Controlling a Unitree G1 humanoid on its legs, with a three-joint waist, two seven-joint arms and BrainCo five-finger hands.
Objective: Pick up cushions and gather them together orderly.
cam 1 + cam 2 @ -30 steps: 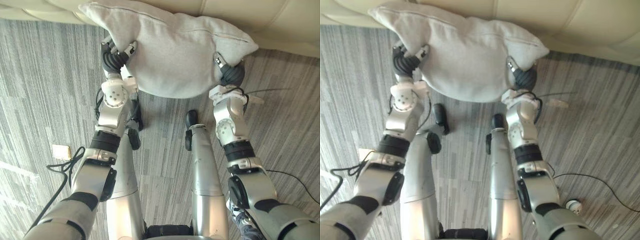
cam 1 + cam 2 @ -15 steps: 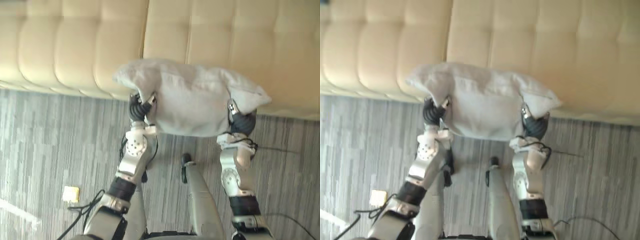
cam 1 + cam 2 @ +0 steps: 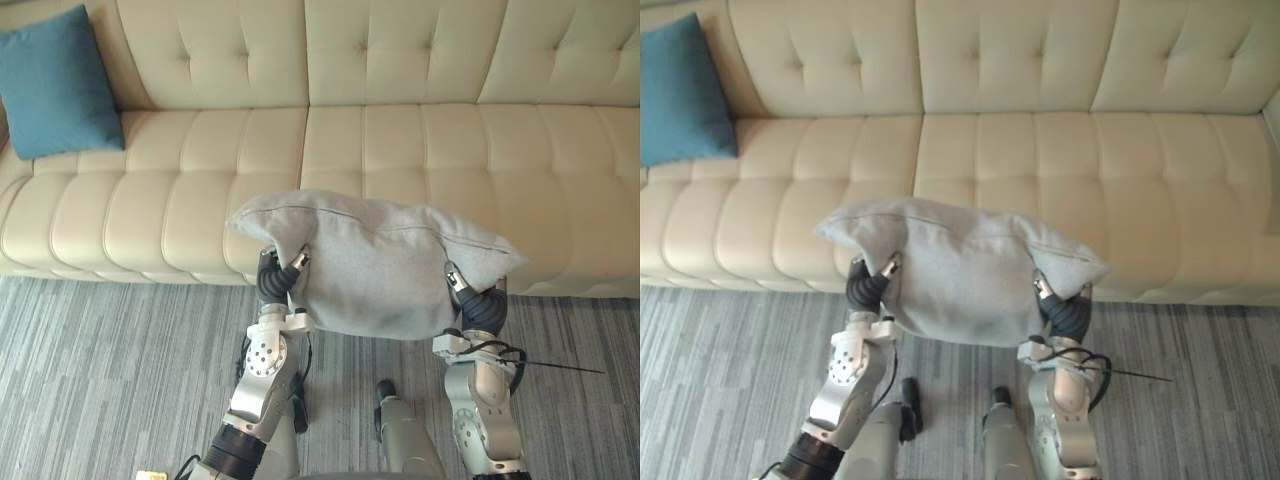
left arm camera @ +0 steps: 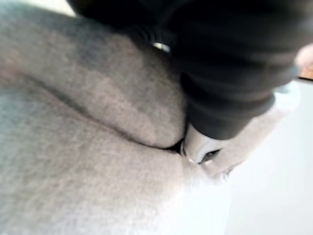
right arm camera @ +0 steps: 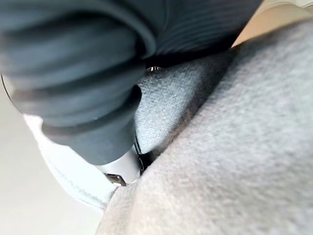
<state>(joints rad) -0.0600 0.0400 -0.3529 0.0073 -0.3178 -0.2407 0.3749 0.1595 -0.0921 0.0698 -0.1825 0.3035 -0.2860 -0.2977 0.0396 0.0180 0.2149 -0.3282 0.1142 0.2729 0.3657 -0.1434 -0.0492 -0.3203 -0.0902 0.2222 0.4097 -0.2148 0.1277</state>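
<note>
**Grey cushion up in both hands at the sofa's front edge**

We had the grey cushion (image 3: 375, 265) off the ground, carried between the two hands and hanging in front of the cream sofa (image 3: 400, 120), right at the seat's front edge, with the striped grey carpet (image 3: 100, 370) below it. The left hand (image 3: 280, 282) was clamped on the cushion's lower left corner, thumb laid over the front of the cloth and the fingers tucked behind it. Over on the other side, the right hand (image 3: 478, 305) had the lower right corner in the same pinch. From the left wrist view we saw a silver digit dug into a deep fold of the grey fabric (image 4: 73, 171); the right wrist view gave us the same bite into the cloth (image 5: 234, 147). The cushion sagged a little in the middle, its top seam running across between the two corners. Away at the sofa's left end, the blue cushion (image 3: 55, 80) leaned upright against the backrest, well apart from the grey one
</note>
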